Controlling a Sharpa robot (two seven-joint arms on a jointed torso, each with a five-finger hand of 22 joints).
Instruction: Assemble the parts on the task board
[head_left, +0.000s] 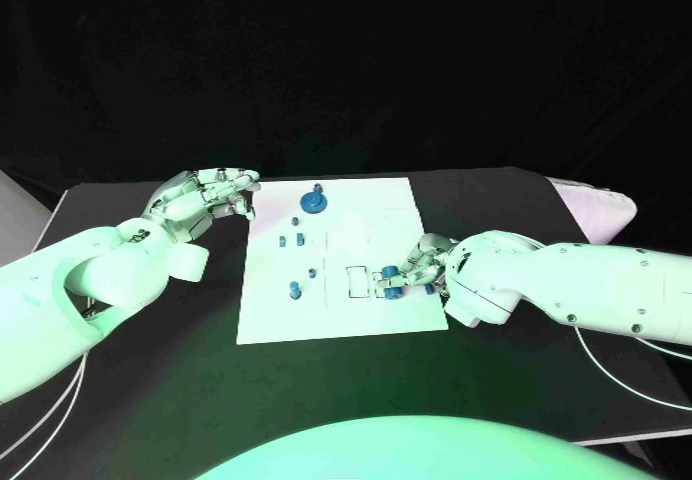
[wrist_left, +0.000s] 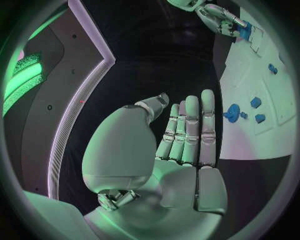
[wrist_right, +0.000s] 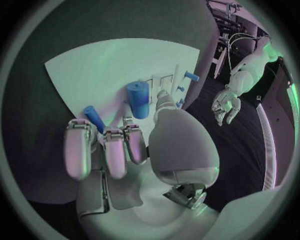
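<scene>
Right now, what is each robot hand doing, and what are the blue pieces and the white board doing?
left hand: open, holds nothing, beside the board.
right hand: over the board, fingers at a blue part; hold unclear.
round blue part: sits on the board, untouched.
task board: lies flat on the table.

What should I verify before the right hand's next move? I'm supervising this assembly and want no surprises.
1. Left hand out of the way: ok, it is open at the task board's far left edge, holding nothing.
2. Right hand over the board: ok, fingers are among blue parts at the right side.
3. Right hand's grasp on a part: cannot tell; a blue cylinder stands just beyond its fingers.
4. Blue round part undisturbed at the far end: ok.
5. Small blue pieces on the left side untouched: ok.
</scene>
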